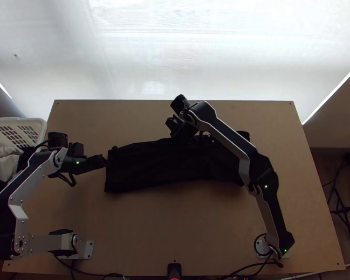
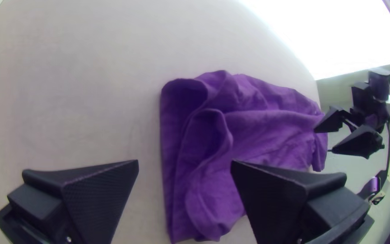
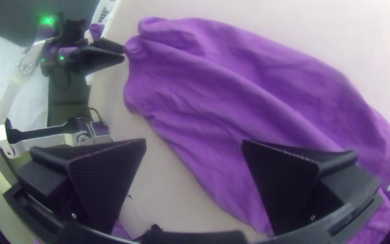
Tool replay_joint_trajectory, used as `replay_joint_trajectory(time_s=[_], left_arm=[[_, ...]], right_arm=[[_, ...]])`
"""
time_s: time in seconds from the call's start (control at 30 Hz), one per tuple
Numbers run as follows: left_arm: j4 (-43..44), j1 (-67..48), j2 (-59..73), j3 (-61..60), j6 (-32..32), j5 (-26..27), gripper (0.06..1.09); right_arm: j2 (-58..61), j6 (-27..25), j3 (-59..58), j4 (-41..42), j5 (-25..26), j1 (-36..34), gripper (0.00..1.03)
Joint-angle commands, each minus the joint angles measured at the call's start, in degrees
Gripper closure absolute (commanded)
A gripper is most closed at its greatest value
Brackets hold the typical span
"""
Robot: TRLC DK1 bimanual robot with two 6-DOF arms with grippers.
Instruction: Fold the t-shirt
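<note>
T-shirt [image 3: 231,95]: purple in wrist views, near-black in top view, small white print. Worktop [image 1: 175,224] plain tan. Basket [image 1: 16,121] white. Left arm [image 1: 28,189], right arm [image 1: 227,141] silver-grey and black.

Bare counter [image 1: 175,224] leaves a free lane across lower centre, another at upper left. The t-shirt [image 1: 175,163] fills the middle. The right arm [image 1: 228,140] bars the path from lower right to upper middle; left arm [image 1: 31,179] and white basket [image 1: 38,124] crowd the left edge.

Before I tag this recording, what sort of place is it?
Probably an indoor robot workroom or lab: two arms mounted on a wooden table, a bright blind or curtain beyond it, and a white basket of cloth alongside.
</note>
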Motion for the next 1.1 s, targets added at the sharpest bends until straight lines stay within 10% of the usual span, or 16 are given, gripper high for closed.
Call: replay_joint_trajectory(time_s=[0.0, 0.97, 1.07], left_arm=[[5.2, 0.0, 0.1, -3.9, -0.4, 4.3, 0.10], [13.3, -10.4, 7.6, -5.3, -0.5, 7.3, 0.12], [13.5, -12.4, 8.8, -4.3, -2.4, 7.2, 0.44]], right_arm=[[3.3, -0.6, 0.1, 1.1, -0.2, -1.6, 0.04], [2.0, -1.6, -1.7, 2.2, -0.2, -5.1, 0.04], [0.1, -1.5, -1.5, 2.1, -0.2, -7.3, 0.04]])
